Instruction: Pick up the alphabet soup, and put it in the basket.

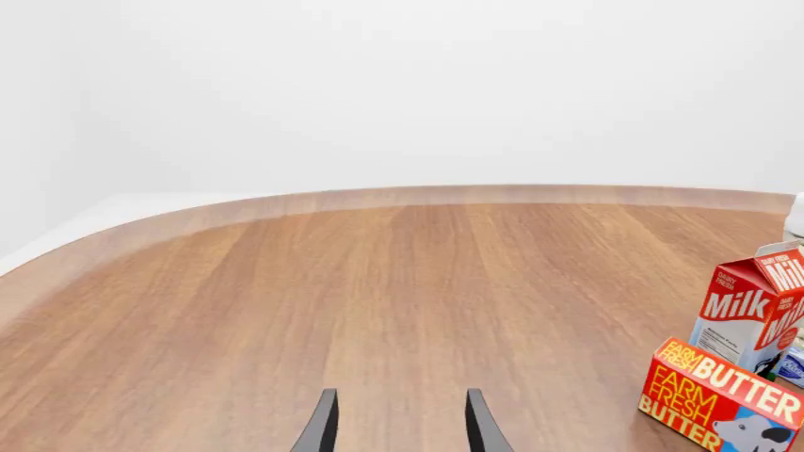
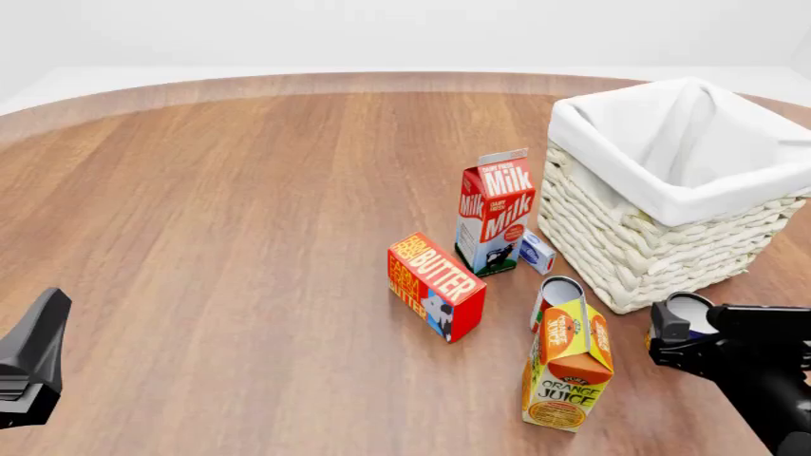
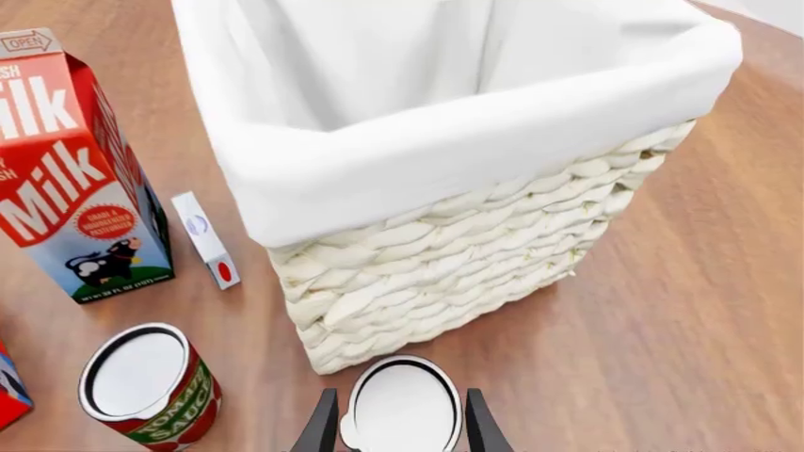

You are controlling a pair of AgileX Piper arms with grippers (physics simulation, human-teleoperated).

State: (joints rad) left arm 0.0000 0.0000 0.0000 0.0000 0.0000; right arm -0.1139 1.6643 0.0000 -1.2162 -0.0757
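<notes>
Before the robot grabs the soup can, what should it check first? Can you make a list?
1. Right gripper fingers on both sides of the alphabet soup: ok.
2. Fingers squeezing the can: cannot tell.
3. Other can clear of the fingers: ok.
4. Basket open on top, nothing seen inside: ok.
5. Orange juice carton stands close beside the gripper; room to lift: cannot tell.
6. Left gripper far away, holding nothing: ok.

Right end effector [image 3: 401, 426] low, fingers parted; left end effector [image 1: 399, 424] open, idle.
</notes>
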